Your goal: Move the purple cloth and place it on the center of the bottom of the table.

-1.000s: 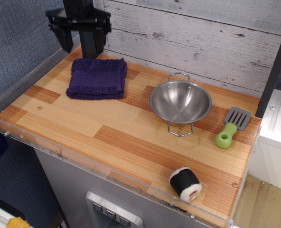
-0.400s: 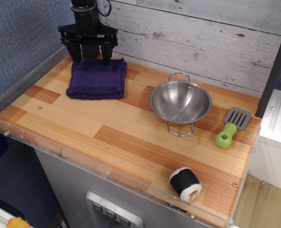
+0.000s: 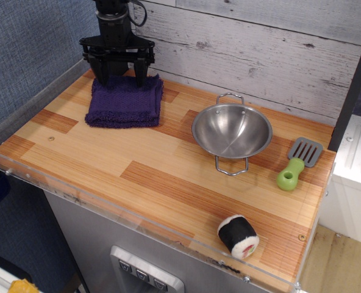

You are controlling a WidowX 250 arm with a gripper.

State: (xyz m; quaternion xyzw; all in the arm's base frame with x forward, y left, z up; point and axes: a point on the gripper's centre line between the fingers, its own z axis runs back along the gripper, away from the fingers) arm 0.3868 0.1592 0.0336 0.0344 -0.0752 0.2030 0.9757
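Note:
The purple cloth [image 3: 124,102] lies folded and flat at the back left of the striped wooden table [image 3: 107,165]. My black gripper [image 3: 121,78] hangs over the cloth's far edge. Its two fingers stand wide apart, open, one near the cloth's far left corner and one toward its far right corner. The fingertips look close to or touching the cloth's top. Nothing is held.
A steel bowl [image 3: 232,130] with two wire handles stands right of the cloth. A green-handled grey spatula [image 3: 298,163] lies at the right edge. A sushi roll toy [image 3: 238,237] sits at the front right. A clear acrylic rim [image 3: 64,186] runs along the front and left.
The gripper has come down from above the back left corner and shifted right, from clear of the cloth to standing over its far edge. The cloth has not moved.

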